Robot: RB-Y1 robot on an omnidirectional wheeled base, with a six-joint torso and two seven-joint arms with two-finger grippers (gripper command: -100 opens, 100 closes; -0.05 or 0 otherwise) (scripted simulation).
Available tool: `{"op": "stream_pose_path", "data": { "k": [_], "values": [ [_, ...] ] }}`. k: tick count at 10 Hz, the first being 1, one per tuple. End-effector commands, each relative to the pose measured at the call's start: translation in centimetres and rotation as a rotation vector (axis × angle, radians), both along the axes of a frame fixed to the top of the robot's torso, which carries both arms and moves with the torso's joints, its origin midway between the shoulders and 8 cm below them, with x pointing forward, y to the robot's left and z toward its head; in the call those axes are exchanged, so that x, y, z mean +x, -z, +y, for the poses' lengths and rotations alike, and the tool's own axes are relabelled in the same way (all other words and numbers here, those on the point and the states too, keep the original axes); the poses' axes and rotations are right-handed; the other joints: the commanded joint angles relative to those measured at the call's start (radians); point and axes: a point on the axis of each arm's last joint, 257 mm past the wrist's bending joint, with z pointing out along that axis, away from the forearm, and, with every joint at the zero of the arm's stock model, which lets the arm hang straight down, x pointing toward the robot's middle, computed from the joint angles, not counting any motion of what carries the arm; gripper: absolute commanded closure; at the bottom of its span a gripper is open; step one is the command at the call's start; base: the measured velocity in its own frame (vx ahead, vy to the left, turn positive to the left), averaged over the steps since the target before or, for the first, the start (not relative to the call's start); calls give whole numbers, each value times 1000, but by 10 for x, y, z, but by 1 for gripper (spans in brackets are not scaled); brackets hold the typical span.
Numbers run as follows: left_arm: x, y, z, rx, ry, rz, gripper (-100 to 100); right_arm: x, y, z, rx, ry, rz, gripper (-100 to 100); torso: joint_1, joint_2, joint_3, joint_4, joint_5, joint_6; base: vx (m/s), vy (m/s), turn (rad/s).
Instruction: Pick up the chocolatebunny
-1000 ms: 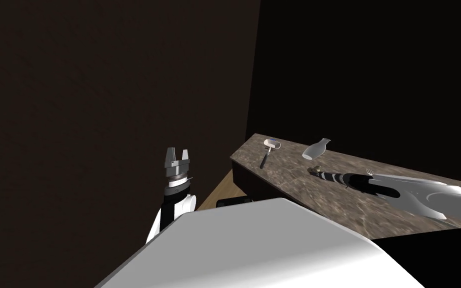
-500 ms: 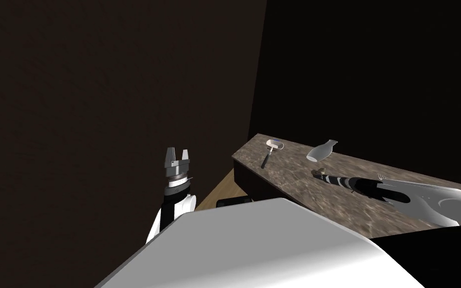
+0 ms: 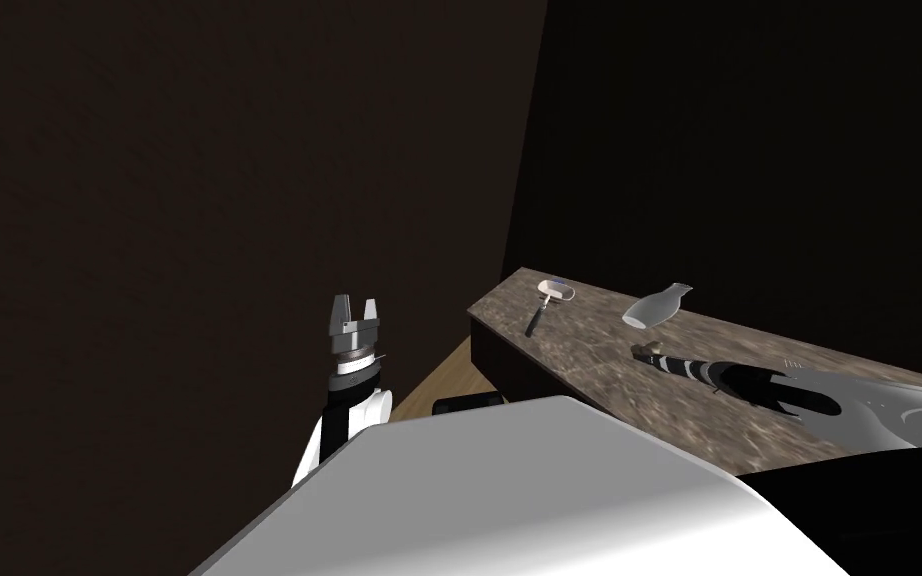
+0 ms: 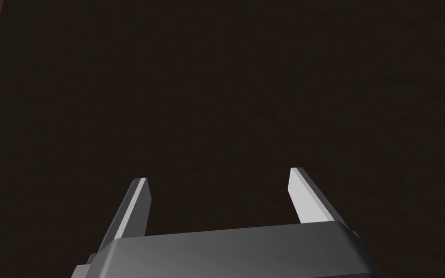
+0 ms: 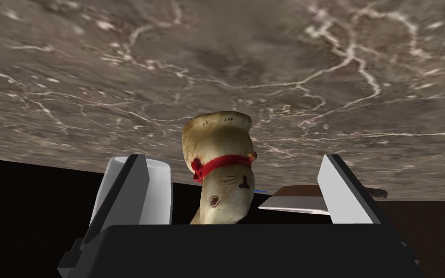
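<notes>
Nearest the robot, well short of the chocolate bunny [image 5: 219,145] and off the end of the bench [image 3: 589,375], the left gripper [image 3: 356,300] is pointing upward with its jaws spread and nothing between them. The right arm is the nearer one: it is lying low over the bench, and the right gripper [image 5: 227,158] is sitting around the bunny, jaws spread wide, one finger on each side with a clear gap on both. The bunny, cream-gold with a red ribbon at its neck, seems to be standing on its base on the marbled top. That puts its long axis rising from the bench, crosswise to the line between the jaws, with its head close to the gripper's dark body. To my eye the jaws need only close. Beyond the bunny a pale vase [image 3: 657,305] is standing upright, and farther off a white-headed tool [image 3: 546,300] is resting near the bench's far corner.
</notes>
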Motion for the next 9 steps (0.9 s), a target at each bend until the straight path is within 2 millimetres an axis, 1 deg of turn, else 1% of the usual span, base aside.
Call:
{"op": "stream_pose_path", "data": {
  "k": [1, 2, 3, 4, 5, 6, 7, 8, 9],
  "values": [
    [0, 0, 0, 0, 0, 0, 0, 1, -1, -1, 8, 19, -15, -100, 0, 0, 0, 0, 0, 0, -3, 3, -20],
    [0, 0, 0, 0, 0, 0, 0, -17, 4, -5, -8, 19, 17, -100, 0, -1, -1, 0, 0, 0, -26, -4, 217],
    [0, 0, 0, 0, 0, 0, 0, -15, 2, -6, 3, 42, -3, -100, 0, 0, 0, 0, 0, -1, -44, -6, 153],
    [0, 0, 0, 0, 0, 0, 0, -14, 1, -7, 9, 54, -15, -100, 0, 0, 0, 0, 0, -1, -27, -2, 5],
    [0, 0, 0, 0, 0, 0, 0, -32, 6, -11, -10, 50, 21, -100, 0, 0, 0, 0, 0, 0, -49, 1, 225],
    [0, 0, 0, 0, 0, 0, 0, -30, 4, -12, -1, 70, 3, -100, 0, 1, 0, 0, 0, -1, -49, -12, 147],
    [0, 0, 0, 0, 0, 0, 0, -29, 3, -13, 7, 90, -14, -100, 0, 1, 1, 0, 0, 0, -19, -11, -20],
    [0, 0, 0, 0, 0, 0, 0, -47, 7, -17, -12, 88, 20, -100, 0, 0, 0, 0, 0, 0, -43, -3, 175],
    [0, 0, 0, 0, 0, 0, 0, -45, 4, -19, -1, 116, -5, -100, 0, 1, 0, 0, 0, -1, -47, 0, 164]
  ]
}}
